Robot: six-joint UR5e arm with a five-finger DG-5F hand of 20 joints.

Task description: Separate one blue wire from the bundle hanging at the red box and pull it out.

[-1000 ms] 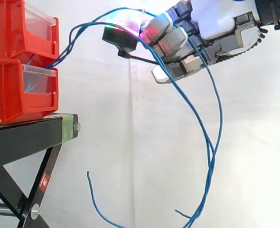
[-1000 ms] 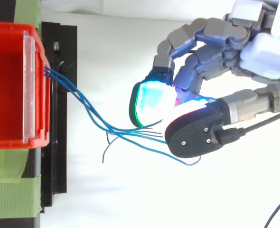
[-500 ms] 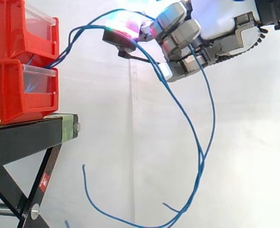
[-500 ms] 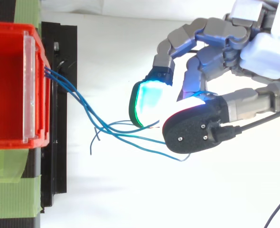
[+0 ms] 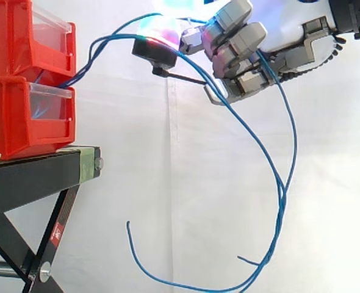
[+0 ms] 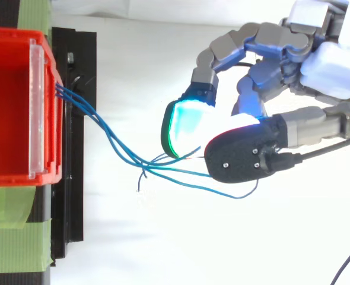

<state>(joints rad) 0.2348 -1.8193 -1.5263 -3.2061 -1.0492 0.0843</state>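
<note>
Several blue wires (image 6: 113, 145) come out of the front of the red bins (image 5: 21, 116) and arch up and to the right into my hand (image 5: 271, 36). The hand is right of the bins, level with the upper one. Its fingers are curled, and the wires pass between a cyan-glowing fingertip (image 6: 187, 127) and the black thumb pad (image 6: 240, 157), pinched there. Past the hand the wires (image 5: 282, 189) hang down in a long loop, with a loose end rising at the lower left. I cannot tell whether one wire is parted from the rest.
The red bins (image 6: 9, 107) are stacked on a black stand (image 5: 39, 177) with green tape on its top. A white curtain hangs behind. Open space lies below the hand and right of the stand.
The fingers have curled tighter over the wires. The hanging loop first swung left, then back to the right, and the loose ends shifted with it.
</note>
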